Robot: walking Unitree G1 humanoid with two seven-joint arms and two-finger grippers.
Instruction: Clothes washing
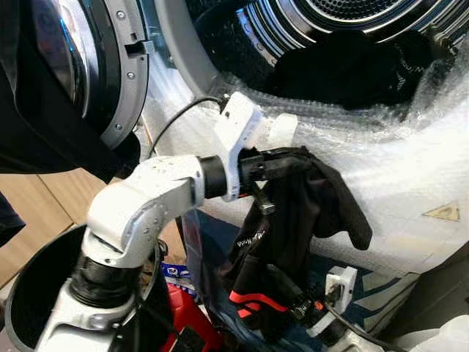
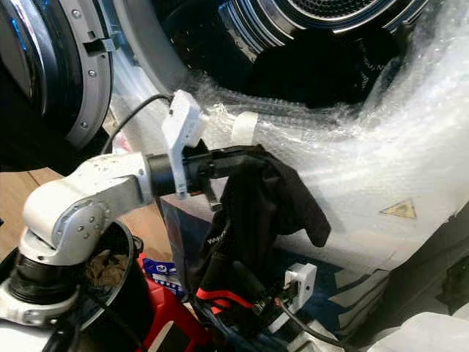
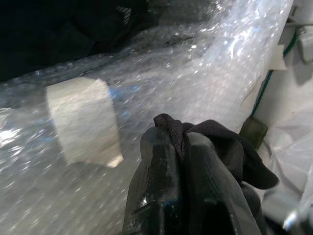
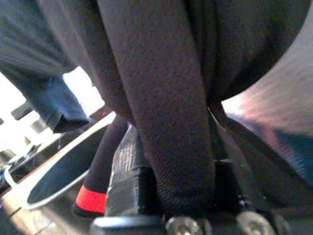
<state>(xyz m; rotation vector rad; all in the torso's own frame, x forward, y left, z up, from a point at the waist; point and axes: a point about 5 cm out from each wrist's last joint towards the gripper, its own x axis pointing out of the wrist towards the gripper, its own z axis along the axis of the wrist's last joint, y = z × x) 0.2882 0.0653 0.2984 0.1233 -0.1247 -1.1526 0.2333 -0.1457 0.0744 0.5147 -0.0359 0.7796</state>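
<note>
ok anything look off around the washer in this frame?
Yes: the washer's front below the drum opening is still wrapped in bubble wrap, held by a strip of tape, odd for a machine in use. Otherwise the left gripper is clamped on a black garment, and the right gripper holds its lower end.

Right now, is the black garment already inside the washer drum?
No, the black garment hangs outside, below the drum opening, pinched in the left gripper in front of the bubble-wrapped washer front.
</note>
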